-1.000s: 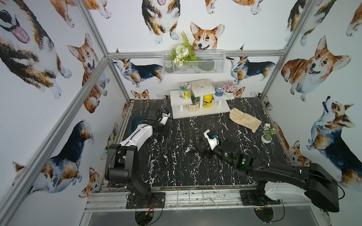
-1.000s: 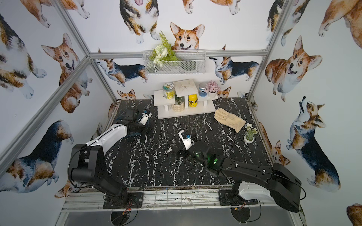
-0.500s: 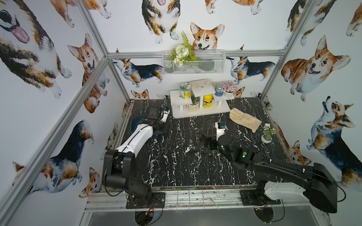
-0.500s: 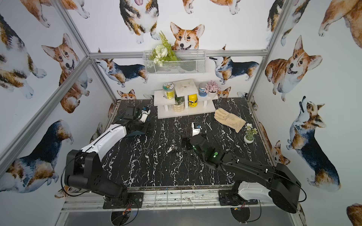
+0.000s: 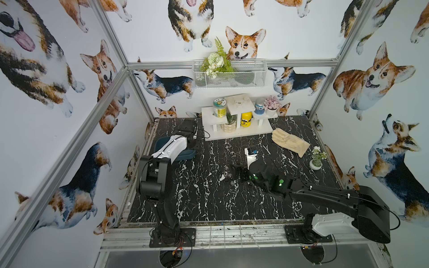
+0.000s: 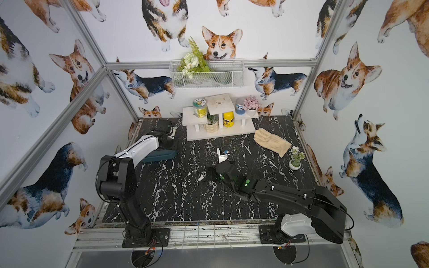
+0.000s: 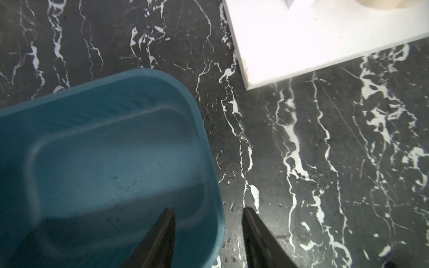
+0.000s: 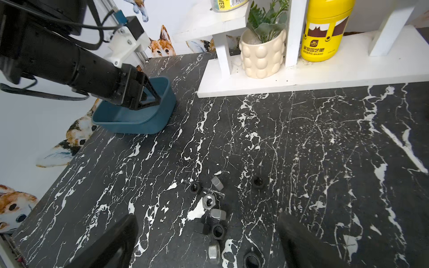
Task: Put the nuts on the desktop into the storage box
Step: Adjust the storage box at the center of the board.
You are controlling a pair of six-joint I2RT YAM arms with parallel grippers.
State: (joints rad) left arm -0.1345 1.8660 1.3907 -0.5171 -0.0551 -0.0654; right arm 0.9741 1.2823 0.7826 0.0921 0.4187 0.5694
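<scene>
Black right gripper (image 8: 207, 217): fingers spread wide and holding nothing, low over the desktop, with most of the nuts lying between them.
Nuts (image 8: 209, 201): a loose cluster of silver and black hex nuts resting on the desktop (image 8: 301, 150) near its middle (one black nut sits a little apart from the rest).
Left gripper (image 7: 208, 208): fingers apart, clamped on nothing. One finger is over the inside of the storage box and the other is over bare desktop, with the box wall under the gap.
Storage box (image 7: 92, 139): teal-blue plastic with rounded corners, at the far left of the desktop and well apart from the nuts.
Shelf stand (image 8: 301, 76): white and tiered, at the back edge near the box. It carries a cream bubble-textured plant pot (image 8: 262, 60) and a yellow bottle (image 8: 325, 30).
Work glove (image 5: 290, 141): cream, lying flat at the far right.
Small potted flower (image 5: 316, 160): near the glove.
</scene>
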